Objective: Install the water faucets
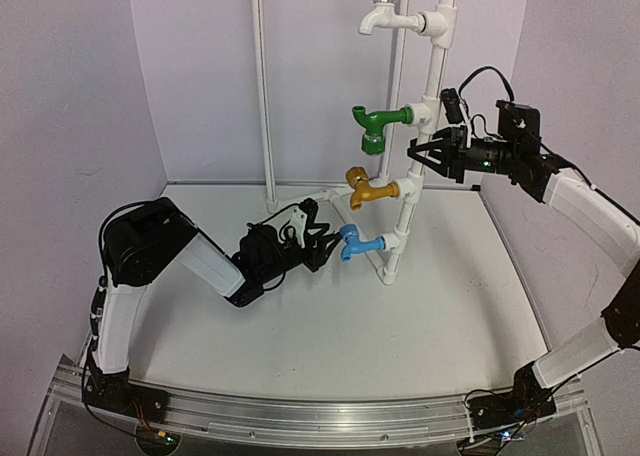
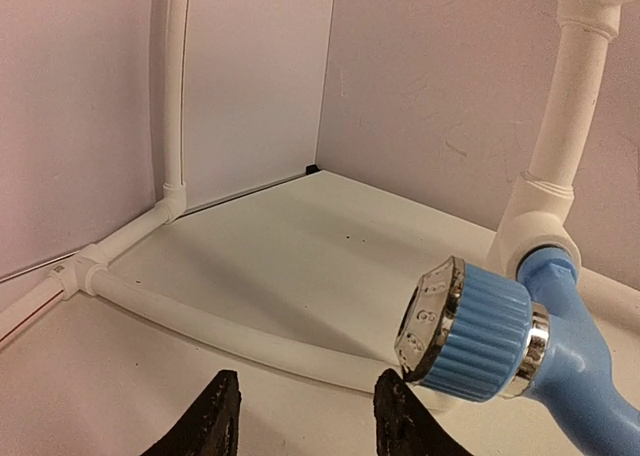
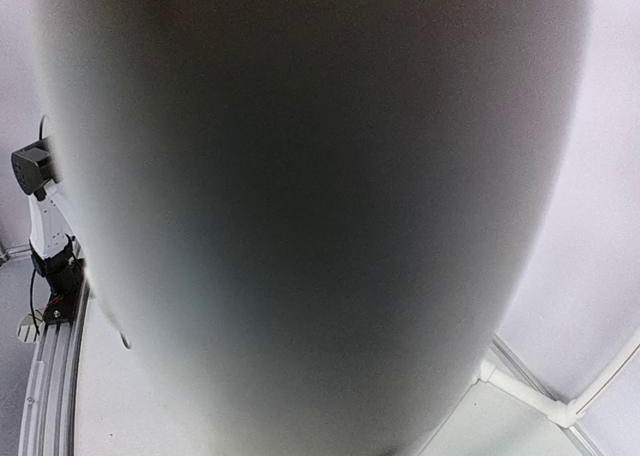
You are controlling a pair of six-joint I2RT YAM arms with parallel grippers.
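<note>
1. An upright pipe (image 1: 433, 71) stands on the table (image 1: 400, 346), back right.
2. Stacked on it, all pointing left: top tap (image 1: 380, 18), second tap (image 1: 375, 126), third tap (image 1: 365, 188), lowest tap (image 1: 358, 244).
3. The left tool (image 1: 330, 244) sits just left of the lowest tap.
4. The right tool (image 1: 418, 156) straddles the upright pipe from the right, between second and third taps.

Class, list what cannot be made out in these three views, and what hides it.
Right wrist view: the blurred upright pipe fills the frame, hiding the fingers of the right gripper.
Left wrist view: the blue tap is cut off by the lower right edge.
Top view: whether the left gripper touches the blue tap is too small to tell.
</note>
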